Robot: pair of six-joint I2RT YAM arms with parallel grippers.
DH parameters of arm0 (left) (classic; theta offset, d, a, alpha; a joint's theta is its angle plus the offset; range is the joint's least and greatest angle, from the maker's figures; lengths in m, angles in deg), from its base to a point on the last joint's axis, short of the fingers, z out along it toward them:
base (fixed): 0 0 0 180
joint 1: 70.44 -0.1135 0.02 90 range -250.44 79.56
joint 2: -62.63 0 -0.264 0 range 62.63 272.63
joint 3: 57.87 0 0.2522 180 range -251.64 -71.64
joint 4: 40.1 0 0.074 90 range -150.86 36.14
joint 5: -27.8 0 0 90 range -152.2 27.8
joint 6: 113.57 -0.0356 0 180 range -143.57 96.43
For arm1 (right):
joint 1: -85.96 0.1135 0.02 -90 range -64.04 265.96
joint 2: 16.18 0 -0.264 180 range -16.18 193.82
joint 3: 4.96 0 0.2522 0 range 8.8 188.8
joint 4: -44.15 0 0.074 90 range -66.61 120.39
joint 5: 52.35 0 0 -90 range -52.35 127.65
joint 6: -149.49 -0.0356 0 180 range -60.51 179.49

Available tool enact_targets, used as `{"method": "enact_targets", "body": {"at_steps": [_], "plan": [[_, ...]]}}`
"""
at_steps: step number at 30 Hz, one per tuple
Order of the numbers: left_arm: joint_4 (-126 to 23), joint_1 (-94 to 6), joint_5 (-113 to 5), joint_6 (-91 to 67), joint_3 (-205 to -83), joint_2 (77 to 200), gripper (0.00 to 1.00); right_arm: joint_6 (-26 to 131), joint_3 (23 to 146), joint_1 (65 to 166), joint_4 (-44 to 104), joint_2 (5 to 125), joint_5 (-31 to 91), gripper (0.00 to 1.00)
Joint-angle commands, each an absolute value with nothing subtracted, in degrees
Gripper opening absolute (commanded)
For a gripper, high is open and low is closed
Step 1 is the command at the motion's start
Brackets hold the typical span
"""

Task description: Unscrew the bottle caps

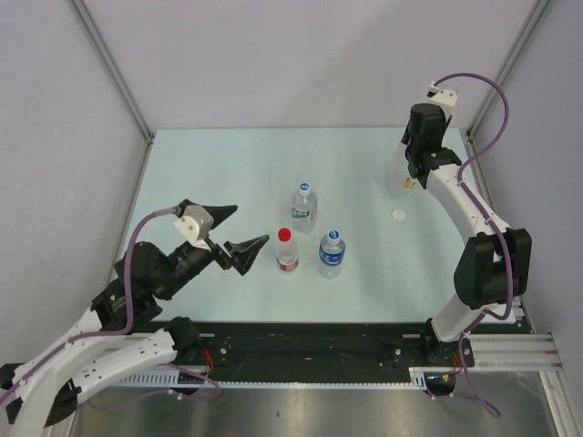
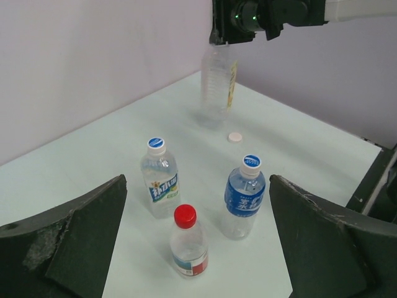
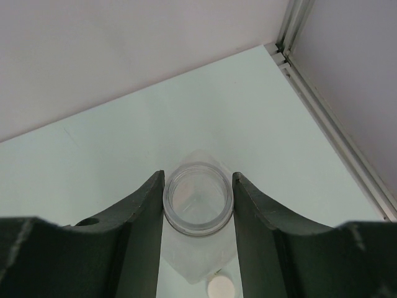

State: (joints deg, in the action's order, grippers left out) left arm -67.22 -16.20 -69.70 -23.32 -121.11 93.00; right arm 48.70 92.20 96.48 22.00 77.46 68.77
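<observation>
Right claw [image 3: 198,186] is clamped on the neck of the large bottle [image 3: 197,254], one finger at each side just under the rim. The mouth is bare, no cap, and the bottle stands upright in the far right corner of the table [image 1: 228,164]. White cap [image 1: 399,214] lies flat on the table just beside it, at 6 o'clock from the bottle in the overhead view, touching nothing. So that one's done. Left claw [image 1: 248,225] is wide open, holding nothing, hovering near the centre and aimed at the three small bottles. Red-label bottle [image 1: 287,253] is nearest, at 4 o'clock from the claw, red cap [image 1: 283,234] on. Blue-label bottle [image 1: 332,255] stands at 3 o'clock from the red one, close but apart, blue cap [image 1: 333,235] on. White-and-blue bottle [image 1: 303,208] is at 1 o'clock from the red one, its blue cap [image 1: 305,187] also on. All three upright, nothing touching them. My read: one of four caps off, three to go. The right claw has to let go of the big bottle before it can help with the rest.
</observation>
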Motion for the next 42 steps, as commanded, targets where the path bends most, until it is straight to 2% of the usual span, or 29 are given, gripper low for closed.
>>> {"method": "enact_targets", "body": {"at_steps": [1,10,23,24,25,27,31,36,42], "plan": [[-66.08,-16.12,-75.90,-22.25,-119.80,93.30,1.00,49.65,92.74,96.24,27.66,78.91,71.40,0.00],[-64.14,-16.12,-75.73,-21.81,-117.95,94.27,1.00,47.72,91.08,95.01,28.10,82.78,70.70,0.00],[-61.86,-16.12,-75.56,-21.55,-116.28,94.62,1.00,47.36,87.73,95.62,29.60,82.44,70.88,0.01],[-61.94,-16.12,-75.56,-21.38,-116.28,94.62,1.00,47.19,87.73,95.71,29.42,82.34,70.79,0.06],[-61.86,-16.21,-75.56,-21.20,-116.28,94.71,1.00,46.93,87.73,95.71,29.25,82.17,70.70,0.17],[-62.12,-16.21,-75.38,-20.94,-116.37,94.71,1.00,46.48,87.64,95.89,28.63,81.47,70.09,0.33],[-62.65,-16.12,-74.94,-20.23,-116.64,94.62,1.00,46.13,87.64,96.15,27.84,80.15,69.73,0.52],[-63.09,-16.12,-74.68,-19.53,-116.64,94.18,1.00,45.96,87.64,96.41,26.87,78.83,69.73,0.64],[-63.70,-16.12,-74.50,-18.83,-116.72,93.92,1.00,45.69,87.64,96.50,25.55,77.16,69.38,0.69]]}}
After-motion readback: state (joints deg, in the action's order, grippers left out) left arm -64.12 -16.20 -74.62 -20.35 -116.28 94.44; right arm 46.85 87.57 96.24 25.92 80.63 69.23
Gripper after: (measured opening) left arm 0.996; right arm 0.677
